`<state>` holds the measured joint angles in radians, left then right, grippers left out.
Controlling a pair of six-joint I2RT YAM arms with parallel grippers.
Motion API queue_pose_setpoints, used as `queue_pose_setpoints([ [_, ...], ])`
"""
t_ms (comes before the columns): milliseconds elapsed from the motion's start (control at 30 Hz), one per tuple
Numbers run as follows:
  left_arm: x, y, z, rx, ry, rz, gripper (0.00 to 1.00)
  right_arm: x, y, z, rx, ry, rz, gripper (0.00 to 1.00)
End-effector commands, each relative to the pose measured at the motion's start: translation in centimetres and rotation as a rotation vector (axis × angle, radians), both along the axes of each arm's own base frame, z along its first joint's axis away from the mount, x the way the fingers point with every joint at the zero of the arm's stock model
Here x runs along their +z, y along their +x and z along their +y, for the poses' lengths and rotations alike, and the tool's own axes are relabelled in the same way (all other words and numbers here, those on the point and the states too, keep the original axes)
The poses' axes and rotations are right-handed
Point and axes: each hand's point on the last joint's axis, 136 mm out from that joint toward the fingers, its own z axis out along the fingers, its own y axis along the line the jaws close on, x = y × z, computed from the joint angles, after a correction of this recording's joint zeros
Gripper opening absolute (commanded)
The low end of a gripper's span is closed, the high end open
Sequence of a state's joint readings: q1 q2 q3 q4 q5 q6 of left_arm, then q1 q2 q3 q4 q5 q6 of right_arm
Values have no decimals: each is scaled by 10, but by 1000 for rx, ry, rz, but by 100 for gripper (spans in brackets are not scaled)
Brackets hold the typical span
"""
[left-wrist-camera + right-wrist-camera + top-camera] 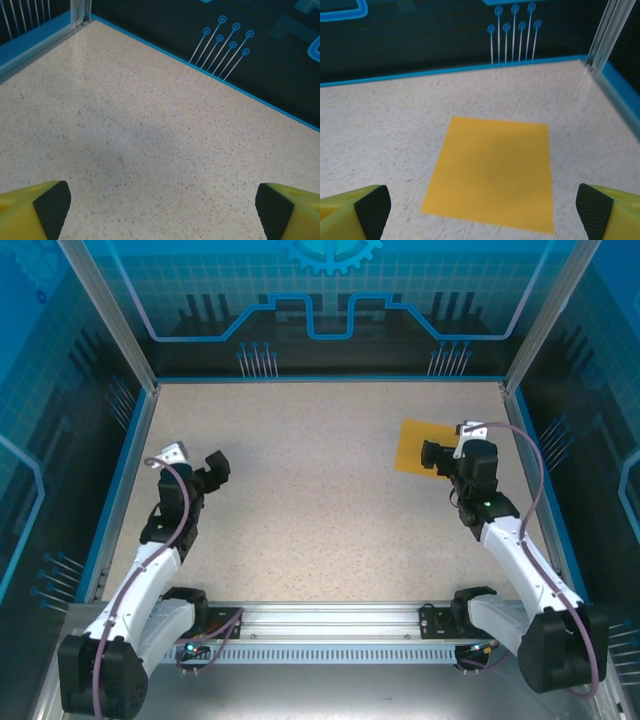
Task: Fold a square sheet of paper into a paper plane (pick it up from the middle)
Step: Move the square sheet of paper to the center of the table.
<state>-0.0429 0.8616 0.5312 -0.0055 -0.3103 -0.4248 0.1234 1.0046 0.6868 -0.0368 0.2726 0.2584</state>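
- The square sheet of paper (492, 172) lies flat and unfolded on the table (320, 510), in the upper right of the top view. In the right wrist view it sits centre-low in the frame.
- It looks thin and very light, and I judge it limp enough to bend under its own weight once lifted. It will crease easily, and it is likely to slide on the speckled surface if pushed sideways.
- With no edge raised, there is nothing to hook. The task asks for the middle, so a downward pinch there that bunches a small ridge between the pads seems the sensible hold.
- The right gripper (483, 212) hangs over the near side of the sheet. Its black-padded yellow fingers are spread wide at the bottom corners of its wrist view, with nothing between them.
- The left gripper (162, 210) is well apart from the paper, at the left of the top view (212, 472). It is spread just as wide over bare table.
- In the top view the right gripper (430, 456) covers part of the sheet (410, 447), so its right-hand edge is hidden there.
- Both wrist views cut the fingers off to their tips.
- How high the right gripper sits above the paper is hard to tell.
- A faint darker patch at the sheet's middle could be shadow or a slight bow; I cannot say which.
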Motion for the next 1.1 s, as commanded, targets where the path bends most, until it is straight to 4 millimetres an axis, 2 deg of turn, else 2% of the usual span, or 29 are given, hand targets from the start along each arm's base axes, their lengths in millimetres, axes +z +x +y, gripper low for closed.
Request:
queue_pose_setpoints([
  [0,-9,-14,0,55,-118,140,98,-28,-26,20,71,155,173,99],
  [100,0,-11,-14,-5,-182,176,98,-33,-32,36,99,302,196,100],
  [200,4,-10,-27,-37,-271,186,98,-33,-31,69,242,413,228,99],
  [300,14,-5,-44,-163,-257,177,99,-40,-23,89,281,414,302,100],
  [400,16,-4,-59,-256,-265,195,98,-53,-4,103,286,376,389,96],
  [500,15,-1,-76,-352,-297,199,98,-73,22,89,137,322,492,94],
  [567,12,0,-84,-397,-320,217,98,-82,42,90,130,324,521,94],
  [633,10,2,-93,-443,-339,232,99,-93,62,81,63,295,571,94],
  [733,4,4,-101,-482,-364,255,99,-112,83,74,22,309,630,93],
  [900,-9,6,-111,-520,-419,293,98,-144,103,74,13,384,707,91],
  [1067,-15,6,-114,-536,-426,317,98,-166,107,78,4,391,765,89],
])
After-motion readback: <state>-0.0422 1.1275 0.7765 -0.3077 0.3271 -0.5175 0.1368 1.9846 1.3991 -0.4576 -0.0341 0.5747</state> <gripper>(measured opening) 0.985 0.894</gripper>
